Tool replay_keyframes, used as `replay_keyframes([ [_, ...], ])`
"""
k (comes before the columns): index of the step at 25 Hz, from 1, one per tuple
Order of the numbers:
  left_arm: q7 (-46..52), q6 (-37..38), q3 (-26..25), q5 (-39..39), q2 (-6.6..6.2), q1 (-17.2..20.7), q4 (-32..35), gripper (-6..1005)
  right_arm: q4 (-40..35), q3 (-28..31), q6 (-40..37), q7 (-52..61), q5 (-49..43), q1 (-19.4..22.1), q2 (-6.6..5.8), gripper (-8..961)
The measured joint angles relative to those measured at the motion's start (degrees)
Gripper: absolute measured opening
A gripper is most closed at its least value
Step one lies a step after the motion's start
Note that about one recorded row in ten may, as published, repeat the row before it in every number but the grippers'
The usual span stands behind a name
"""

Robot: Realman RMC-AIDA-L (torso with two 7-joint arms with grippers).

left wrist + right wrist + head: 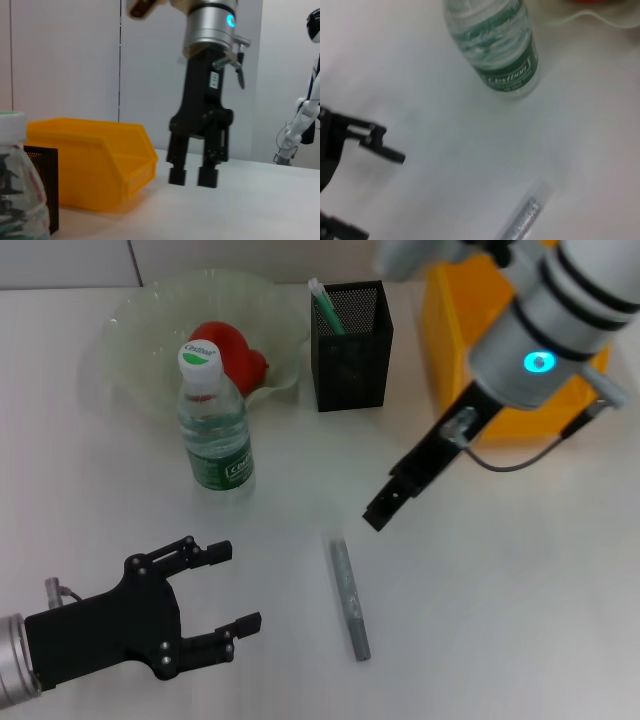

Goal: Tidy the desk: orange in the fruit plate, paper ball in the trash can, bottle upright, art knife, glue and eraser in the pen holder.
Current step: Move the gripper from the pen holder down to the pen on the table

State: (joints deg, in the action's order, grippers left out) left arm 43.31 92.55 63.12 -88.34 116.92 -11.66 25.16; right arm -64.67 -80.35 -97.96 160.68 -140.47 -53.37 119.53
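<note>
The reddish orange (228,352) lies in the translucent fruit plate (135,320). In front of the plate the bottle (213,425) (500,45) stands upright. A green and white stick (325,305) pokes out of the black mesh pen holder (350,345). Flat on the table lies the grey art knife (350,598) (520,225). My right gripper (380,512) (193,177) hangs just above the table beyond the knife's far end, open wide and holding nothing. At the front left my left gripper (228,588) rests open and holds nothing. Paper ball and eraser are out of view.
The yellow bin (470,330) (100,165) stands at the back right, right of the pen holder. A cable (520,462) loops from the right arm over the table.
</note>
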Motion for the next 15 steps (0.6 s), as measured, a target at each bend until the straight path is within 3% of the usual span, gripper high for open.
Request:
replay_keyframes([
  [3,-0.80,0.06,-0.36,-0.33,-0.12,1.15,0.14,800,12.11,-3.50,7.04,2.16,0.10,-7.10,0.17,717],
  [5,-1.40,0.08,-0.37,-0.34,-0.15,1.32,0.14,800,16.22,-4.18,9.71,2.16,0.19,-9.34,0.25,717],
  [10,-1.83,-0.12,-0.41,-0.44,-0.04,1.17,0.13,800,22.46,-6.44,14.72,2.20,2.42,-11.81,0.36,716],
  [15,-1.85,-0.24,-0.44,-0.63,0.23,0.71,0.11,800,24.48,-10.06,16.34,1.43,8.61,-11.62,0.36,716],
])
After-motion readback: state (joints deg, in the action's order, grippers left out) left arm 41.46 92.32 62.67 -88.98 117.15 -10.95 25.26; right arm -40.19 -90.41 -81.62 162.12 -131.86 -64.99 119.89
